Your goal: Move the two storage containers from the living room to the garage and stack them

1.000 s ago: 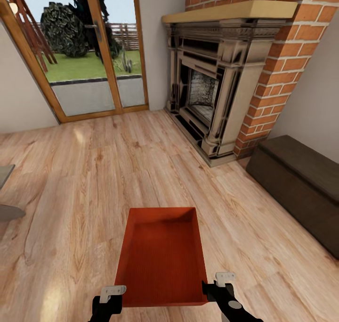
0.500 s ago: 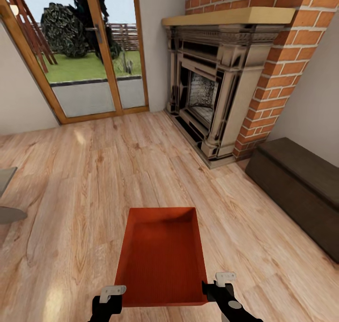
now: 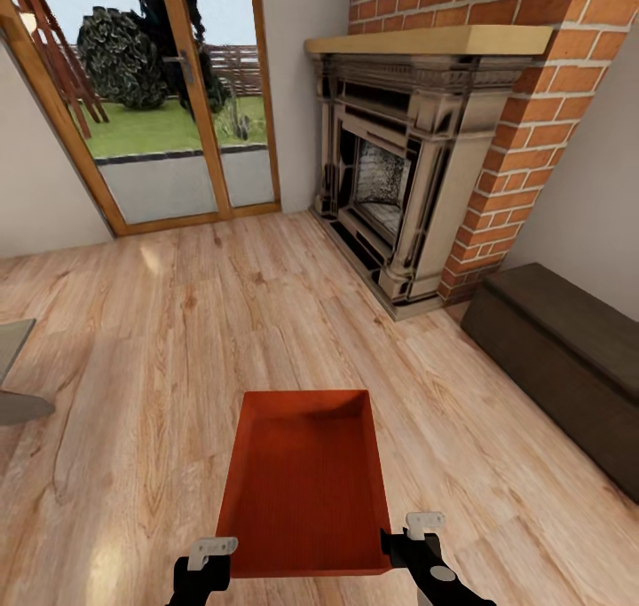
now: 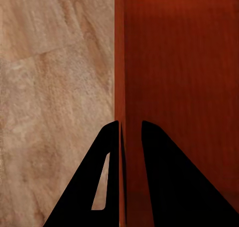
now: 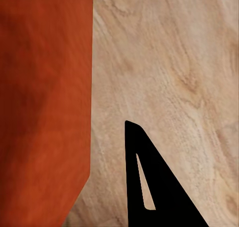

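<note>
- Head view, far left: glass doors (image 3: 151, 100) with wooden frames look out on a lawn.
- My left gripper (image 3: 209, 560) pinches the container's left wall, one finger (image 4: 107, 177) outside and one inside.
- One orange-red storage container (image 3: 304, 491) sits between my grippers, near me, over the wood-plank floor (image 3: 133, 366).
- My right gripper (image 3: 417, 539) is at the container's right wall; one finger (image 5: 149, 187) shows outside it, so I cannot tell whether it is clenched.
- Far right: brick fireplace (image 3: 417, 162), then a dark bench (image 3: 568, 358).
</note>
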You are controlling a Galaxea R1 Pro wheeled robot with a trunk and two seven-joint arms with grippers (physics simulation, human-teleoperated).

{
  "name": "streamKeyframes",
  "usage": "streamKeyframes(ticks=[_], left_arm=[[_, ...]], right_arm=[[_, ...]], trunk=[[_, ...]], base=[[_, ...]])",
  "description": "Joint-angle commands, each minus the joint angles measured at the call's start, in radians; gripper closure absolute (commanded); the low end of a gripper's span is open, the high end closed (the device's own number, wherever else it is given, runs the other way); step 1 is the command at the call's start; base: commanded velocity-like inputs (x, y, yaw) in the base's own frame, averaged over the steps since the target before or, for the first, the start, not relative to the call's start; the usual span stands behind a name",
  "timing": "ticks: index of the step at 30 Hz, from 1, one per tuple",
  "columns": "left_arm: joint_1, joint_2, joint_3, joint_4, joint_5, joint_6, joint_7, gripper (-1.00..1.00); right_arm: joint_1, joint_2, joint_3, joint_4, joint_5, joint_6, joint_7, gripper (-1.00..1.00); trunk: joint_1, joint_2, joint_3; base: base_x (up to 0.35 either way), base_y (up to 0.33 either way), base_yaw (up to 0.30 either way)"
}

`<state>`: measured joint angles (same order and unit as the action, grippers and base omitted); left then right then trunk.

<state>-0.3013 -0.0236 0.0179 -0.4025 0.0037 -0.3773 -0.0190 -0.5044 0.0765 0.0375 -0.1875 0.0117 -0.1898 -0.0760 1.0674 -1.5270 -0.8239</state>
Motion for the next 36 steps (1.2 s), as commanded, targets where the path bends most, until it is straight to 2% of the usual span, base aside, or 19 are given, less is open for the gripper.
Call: streamKeyframes(ticks=[1,28,36], left_arm=[[-0.001,0.0,0.017,-0.002,0.001,-0.003,0.007,1.0],[-0.001,0.001,0.017,-0.001,0.001,-0.003,0.007,1.0],[-0.001,0.001,0.017,-0.001,0.001,-0.003,0.007,1.0]], right_arm=[[0.0,-0.015,-0.005,0.002,-0.001,-0.003,-0.01,1.0],[0.0,-0.015,-0.005,0.002,-0.001,-0.003,-0.01,1.0],[0.0,-0.015,-0.005,0.002,-0.002,-0.003,-0.01,1.0]], trunk=[[-0.004,0.007,0.003],[-0.108,0.196,0.087],[-0.108,0.196,0.087]], base=[[0.0,0.0,0.0],[0.0,0.0,0.0],[0.0,0.0,0.0]])
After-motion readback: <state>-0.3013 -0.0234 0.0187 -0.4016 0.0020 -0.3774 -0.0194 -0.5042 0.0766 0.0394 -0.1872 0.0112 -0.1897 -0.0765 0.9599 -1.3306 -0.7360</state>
